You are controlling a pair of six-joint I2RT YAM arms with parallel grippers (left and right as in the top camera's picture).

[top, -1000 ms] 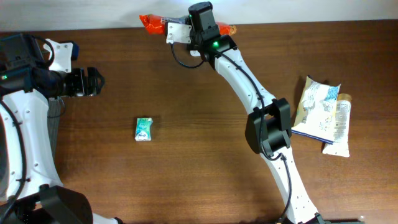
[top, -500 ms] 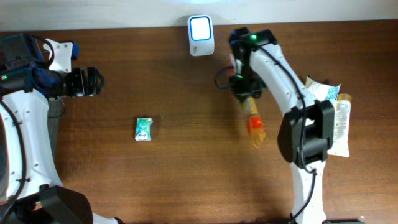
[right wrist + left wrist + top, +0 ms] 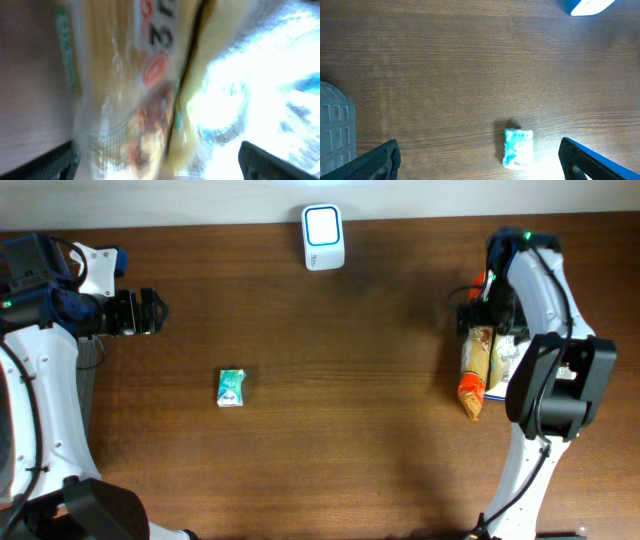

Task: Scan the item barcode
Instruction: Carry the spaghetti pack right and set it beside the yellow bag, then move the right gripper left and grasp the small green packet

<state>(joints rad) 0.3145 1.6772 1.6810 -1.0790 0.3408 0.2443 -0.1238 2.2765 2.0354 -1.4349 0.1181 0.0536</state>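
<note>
A long orange and tan snack packet [image 3: 471, 376] lies on the table at the right, against a pile of other items. My right gripper [image 3: 478, 326] hovers just over its upper end. In the right wrist view the packet [image 3: 145, 85] is a blur filling the frame, and the gripper [image 3: 160, 162] stands open, with one finger in each bottom corner. The white scanner [image 3: 323, 225] with a lit blue face stands at the back middle. My left gripper [image 3: 152, 312] is open at the far left, holding nothing.
A small teal packet [image 3: 231, 388] lies left of centre, also in the left wrist view [image 3: 518, 147] between that gripper's [image 3: 480, 162] fingers. A white and blue bag [image 3: 498, 370] lies partly under the right arm. A grey ribbed object [image 3: 335, 125] sits at the left edge.
The right arm swung from the scanner at the back to the right side, carrying the orange packet. Its jaws have opened and the packet now lies by the pile. The left arm stayed still.
</note>
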